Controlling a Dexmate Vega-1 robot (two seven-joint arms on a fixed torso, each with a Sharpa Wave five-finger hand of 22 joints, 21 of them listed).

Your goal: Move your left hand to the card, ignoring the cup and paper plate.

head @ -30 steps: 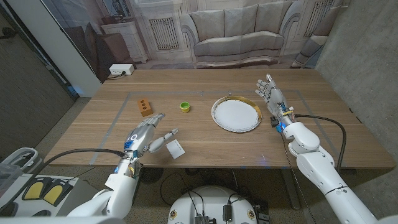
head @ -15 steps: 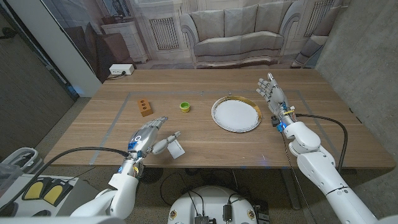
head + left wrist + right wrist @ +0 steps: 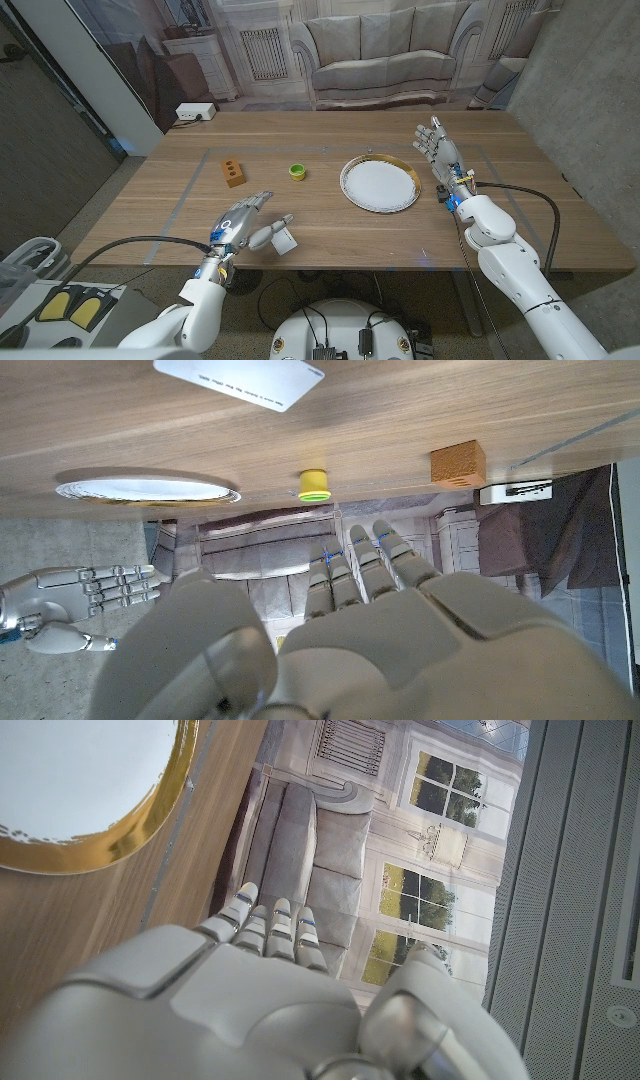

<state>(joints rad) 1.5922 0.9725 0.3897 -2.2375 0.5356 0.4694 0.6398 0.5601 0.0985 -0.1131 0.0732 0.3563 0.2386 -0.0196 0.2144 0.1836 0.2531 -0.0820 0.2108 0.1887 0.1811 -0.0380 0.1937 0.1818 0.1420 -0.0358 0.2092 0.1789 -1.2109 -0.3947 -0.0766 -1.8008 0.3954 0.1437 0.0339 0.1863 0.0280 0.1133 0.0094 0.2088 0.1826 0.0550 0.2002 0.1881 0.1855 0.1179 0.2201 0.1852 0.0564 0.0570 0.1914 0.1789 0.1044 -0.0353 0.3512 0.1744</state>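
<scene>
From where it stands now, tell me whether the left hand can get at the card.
Probably yes. The left hand is open right beside the card, its thumb at or over the card's edge. Nothing lies between them; the cup and paper plate sit farther back.

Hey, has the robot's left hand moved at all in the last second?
Yes. In the head view the left hand has slid toward the robot's right, closing on the white card; its thumb now reaches the card's edge, while the wooden block stayed put.

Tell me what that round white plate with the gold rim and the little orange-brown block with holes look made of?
The gold-rimmed white plate looks like thin matte paper with a shiny foil-like edge. The orange-brown block looks like unpainted wood, dull and grainy, though that is hard to confirm.
</scene>
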